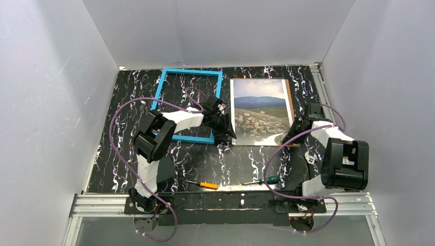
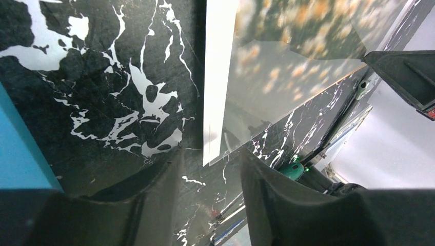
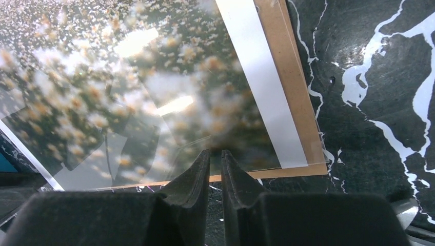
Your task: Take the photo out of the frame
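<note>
From above, the photo (image 1: 259,113) lies flat on a brown backing board (image 1: 291,114), at the far right part of the table (image 1: 246,164). The frame (image 1: 191,105) lies empty just to its left. The left gripper (image 1: 225,134) is at the near left corner of the photo, and the right gripper (image 1: 293,130) is at its near right corner. The table is black with white veins, and plain white walls (image 1: 215,31) stand around it. An orange-handled screwdriver (image 1: 208,184) and a green-handled screwdriver (image 1: 271,179) lie near the front edge.

In the left wrist view, the left gripper (image 2: 210,171) has its fingers clearly apart and holds nothing. The white corner of the photo (image 2: 213,102) is just beyond the gap. A piece of the frame (image 2: 20,148) shows at the left.

In the right wrist view, the right gripper (image 3: 215,156) has its fingers almost together, with only a thin slit, at the near edge of the photo (image 3: 154,77) and the backing board (image 3: 295,87). I cannot tell whether they pinch anything.
</note>
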Available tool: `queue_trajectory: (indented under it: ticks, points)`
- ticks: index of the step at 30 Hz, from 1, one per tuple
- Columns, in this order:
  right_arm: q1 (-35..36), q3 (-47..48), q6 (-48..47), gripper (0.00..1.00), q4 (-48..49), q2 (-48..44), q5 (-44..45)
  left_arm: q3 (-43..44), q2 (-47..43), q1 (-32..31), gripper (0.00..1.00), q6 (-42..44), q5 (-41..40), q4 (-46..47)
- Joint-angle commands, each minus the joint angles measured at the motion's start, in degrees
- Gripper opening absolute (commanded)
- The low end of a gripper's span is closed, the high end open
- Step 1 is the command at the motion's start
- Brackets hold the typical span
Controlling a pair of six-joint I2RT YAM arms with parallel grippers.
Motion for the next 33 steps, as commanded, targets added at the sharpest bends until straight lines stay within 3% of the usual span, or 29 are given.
queue_trajectory:
  ticks: [1,5,33]
  points:
    - [-0.76,1.51,0.45,0.20,1.65,1.19,-1.60,-3.80,0.83,-0.71,0.41,-0.01,-2.85,-0.47]
    - [-0.91,1.81,0.23,0.19,1.39,2.54,-1.97,-4.92,1.14,-0.75,0.35,-1.05,-2.59,2.19]
    - [-0.97,3.71,-0.62,0.17,-0.67,5.16,-3.16,-7.32,-5.09,-0.78,0.25,-7.06,0.20,11.23]
